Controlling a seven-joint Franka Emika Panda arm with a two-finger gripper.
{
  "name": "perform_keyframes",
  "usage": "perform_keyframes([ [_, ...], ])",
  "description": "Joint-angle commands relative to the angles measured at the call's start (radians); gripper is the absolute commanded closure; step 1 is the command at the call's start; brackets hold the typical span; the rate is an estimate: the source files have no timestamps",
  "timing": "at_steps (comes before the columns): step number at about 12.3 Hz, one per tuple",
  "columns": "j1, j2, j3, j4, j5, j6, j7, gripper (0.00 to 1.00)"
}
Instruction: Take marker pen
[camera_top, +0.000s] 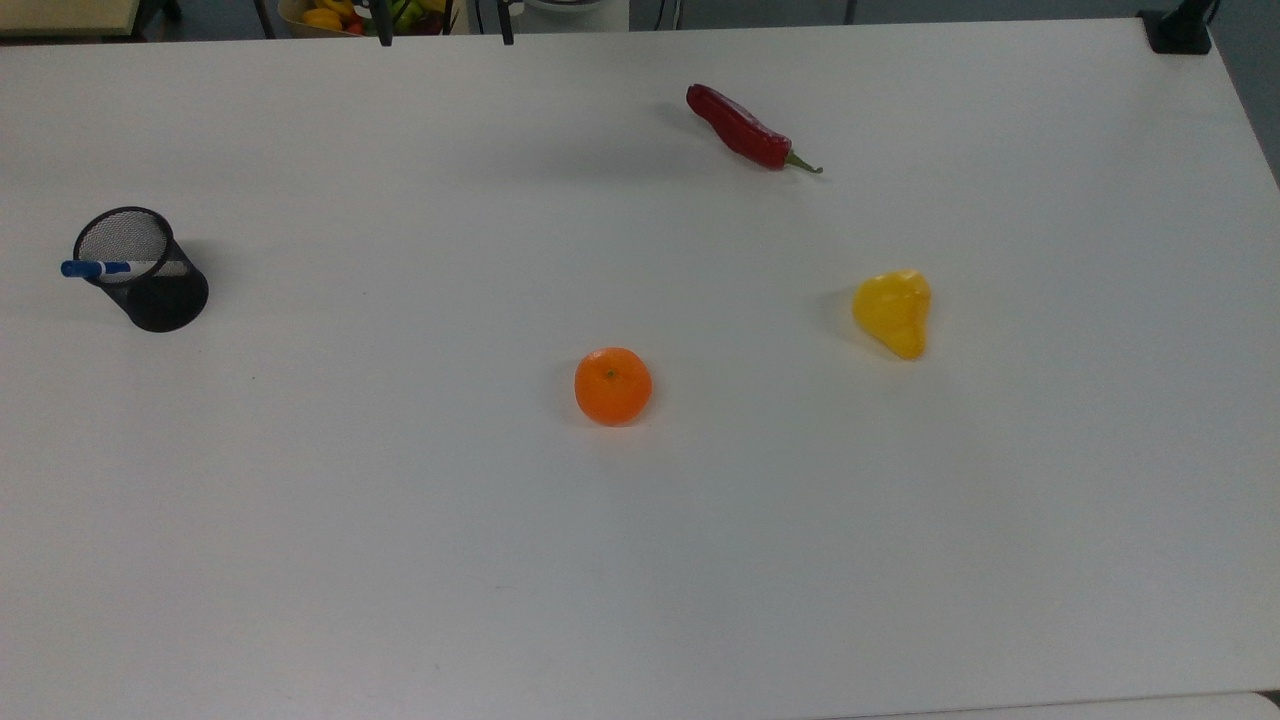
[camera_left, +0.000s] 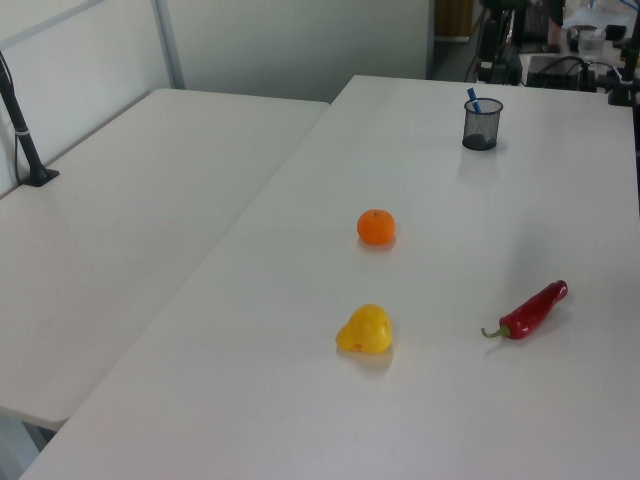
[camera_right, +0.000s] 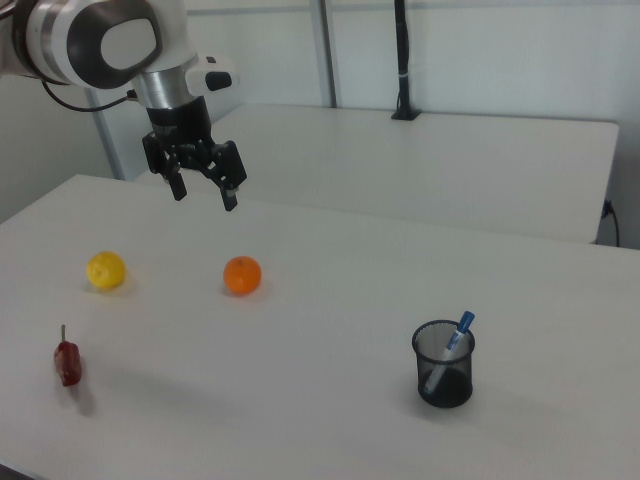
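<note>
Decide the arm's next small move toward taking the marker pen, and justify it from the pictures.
Probably swing the open claw toward the right view's right, over the mesh cup: the marker pen stands there, and the claw hangs high.

Arm: white rounded casing, grey joint cap, black wrist section. Gripper (camera_right: 204, 194): black, two slim fingers. Dark cable at shoulder.

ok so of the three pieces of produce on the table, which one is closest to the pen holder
The round orange fruit. In the top view it lies nearer the black mesh pen holder than the yellow pear-shaped fruit or the long red chilli, both further toward the top view's right.
</note>
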Motion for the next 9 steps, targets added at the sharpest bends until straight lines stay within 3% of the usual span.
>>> perform_keyframes([
  [1, 0.017, -0.017, -0.017, -0.012, -0.002, 0.002, 0.011, 0.0],
  [6, -0.012, -0.01, -0.027, -0.004, -0.004, 0.084, -0.006, 0.0],
  [9, -0.016, -0.007, -0.078, -0.003, -0.034, 0.204, 0.003, 0.0],
])
